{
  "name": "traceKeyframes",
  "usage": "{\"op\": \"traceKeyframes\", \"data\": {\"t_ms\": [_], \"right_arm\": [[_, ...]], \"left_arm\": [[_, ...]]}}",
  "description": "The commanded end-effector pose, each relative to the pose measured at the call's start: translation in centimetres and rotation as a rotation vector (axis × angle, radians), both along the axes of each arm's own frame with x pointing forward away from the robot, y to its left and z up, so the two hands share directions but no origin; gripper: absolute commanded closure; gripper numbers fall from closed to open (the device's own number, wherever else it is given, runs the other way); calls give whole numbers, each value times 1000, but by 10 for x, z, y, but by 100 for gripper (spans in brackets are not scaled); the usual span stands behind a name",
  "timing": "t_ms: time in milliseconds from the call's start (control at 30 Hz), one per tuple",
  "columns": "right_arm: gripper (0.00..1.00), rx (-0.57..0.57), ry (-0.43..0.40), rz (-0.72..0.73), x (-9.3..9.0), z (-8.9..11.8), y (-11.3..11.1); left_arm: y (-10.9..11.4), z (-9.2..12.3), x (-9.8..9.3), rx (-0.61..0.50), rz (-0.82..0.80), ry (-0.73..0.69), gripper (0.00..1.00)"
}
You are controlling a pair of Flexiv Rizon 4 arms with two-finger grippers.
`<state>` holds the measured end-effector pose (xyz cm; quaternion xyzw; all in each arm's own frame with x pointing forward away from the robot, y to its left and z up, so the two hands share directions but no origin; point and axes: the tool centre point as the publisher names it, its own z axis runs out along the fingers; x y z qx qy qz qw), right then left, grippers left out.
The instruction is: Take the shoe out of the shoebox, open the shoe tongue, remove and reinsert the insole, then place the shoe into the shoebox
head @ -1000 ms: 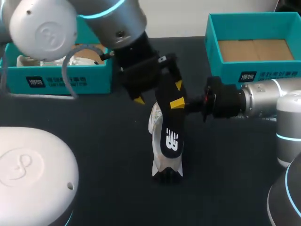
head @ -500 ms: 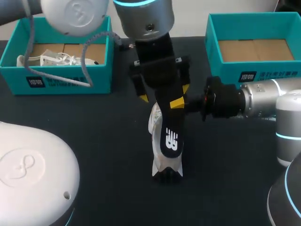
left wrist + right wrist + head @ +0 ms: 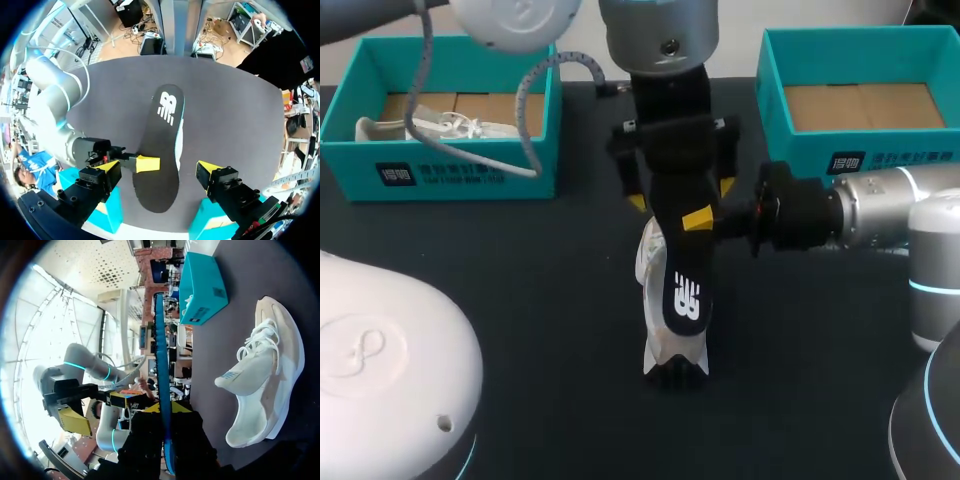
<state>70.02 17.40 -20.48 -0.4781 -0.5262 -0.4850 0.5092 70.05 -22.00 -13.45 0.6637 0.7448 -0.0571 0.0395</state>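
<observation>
Working over a dark matte desk [image 3: 520, 300]. Sharing its far edge with two teal boxes: the left shoebox [image 3: 460, 175] at the far left corner, carrying something white with laces [image 3: 420, 128] on its cardboard floor, and the right shoebox [image 3: 800, 150] at the far right corner, showing brown cardboard inside. Finding the white shoe [image 3: 658, 350] standing upright near the desk's middle, well apart from both boxes, laces and pale sole showing in the right wrist view. Pinching the black insole [image 3: 685, 290] in the right gripper [image 3: 705, 220], pressing it from two sides and holding it above the shoe, hiding most of the shoe from overhead. Hanging the left gripper [image 3: 680, 195] over the insole's far end, spreading its fingers wide on either side and touching nothing. Crossing the far edge with the left arm [image 3: 660, 40], covering the strip of desk between the boxes.
</observation>
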Motion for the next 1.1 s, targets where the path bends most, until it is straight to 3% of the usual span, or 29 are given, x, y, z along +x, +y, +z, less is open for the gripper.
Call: {"op": "traceKeyframes", "data": {"t_ms": [33, 500, 1000, 1100], "right_arm": [[100, 0, 1, 3, 1, -1, 1], [100, -4, 12, 11, 1, 1, -2], [100, -6, 21, 3, -1, 2, -3], [100, -6, 23, 5, -2, 2, -3]], "left_arm": [[22, -7, 0, -164, -30, -10, 0], [50, -14, -6, -568, -49, -69, 0], [69, -20, -8, -886, -63, -129, 0], [71, -22, -6, -878, -73, -134, 0]]}}
